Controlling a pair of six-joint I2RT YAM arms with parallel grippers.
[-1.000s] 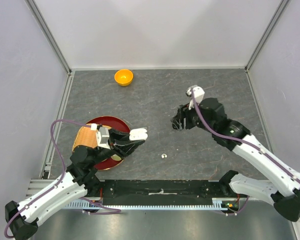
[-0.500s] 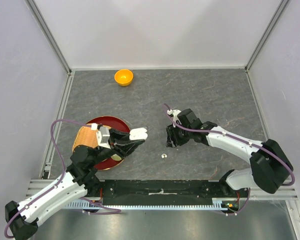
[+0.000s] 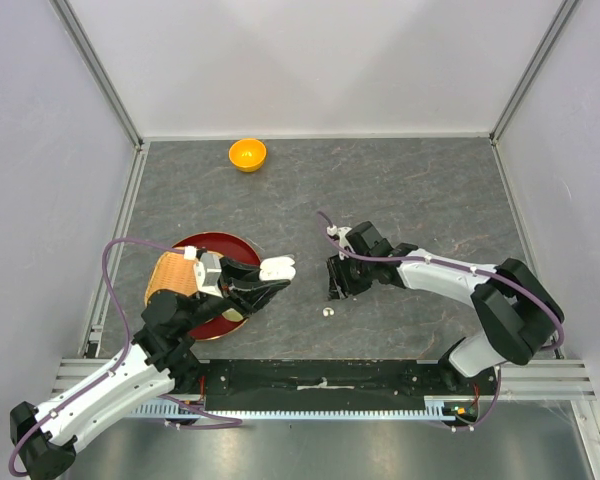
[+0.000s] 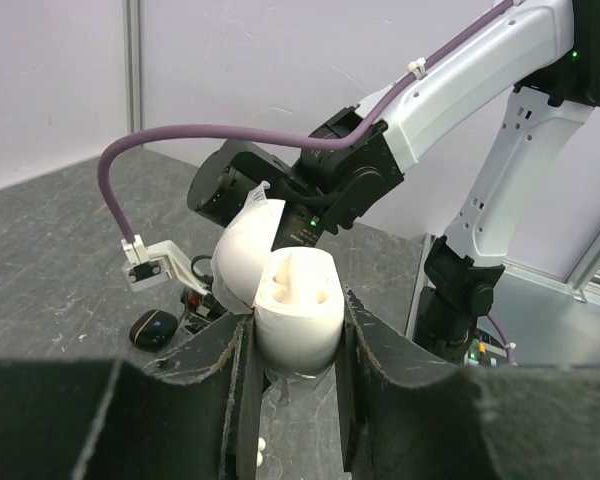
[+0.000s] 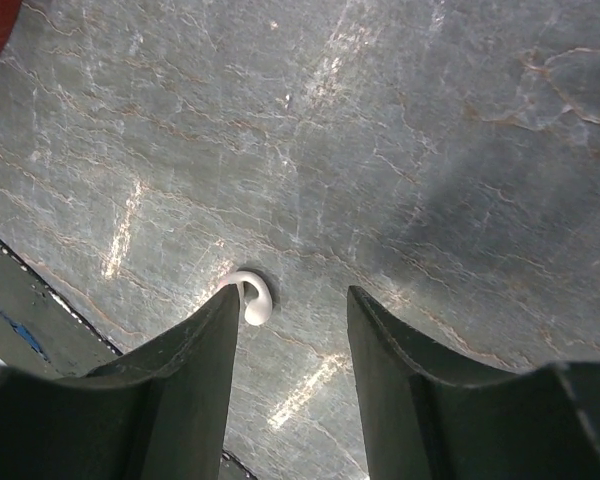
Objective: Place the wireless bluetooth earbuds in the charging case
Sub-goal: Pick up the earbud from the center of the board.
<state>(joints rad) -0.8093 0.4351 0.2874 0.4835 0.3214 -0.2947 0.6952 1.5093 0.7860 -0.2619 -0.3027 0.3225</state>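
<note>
Top external view puts the one white earbud (image 3: 327,312) in sight bare on the bench, close to the middle of the near edge. The right gripper (image 3: 337,284) hangs just beyond it, toward the far edge. The bud lies nearer this arm than the left one.

From the right wrist camera the fingers stand moderately apart with nothing between them. The bud (image 5: 250,296) is off-centre, right against the inner edge of the finger on the left of that view. The gripper likely needs a small sideways shift to straddle it before closing. The bud is too small for its long axis to be read with confidence.

The left gripper (image 4: 293,345) is clamped on the charging case (image 4: 298,290), lid tipped open and sockets facing up. It is held above the bench toward the near-left corner, beside the red plate (image 3: 230,245).

Nothing stands between bud and case. The orange bowl (image 3: 247,154) sits well apart by the far edge.
</note>
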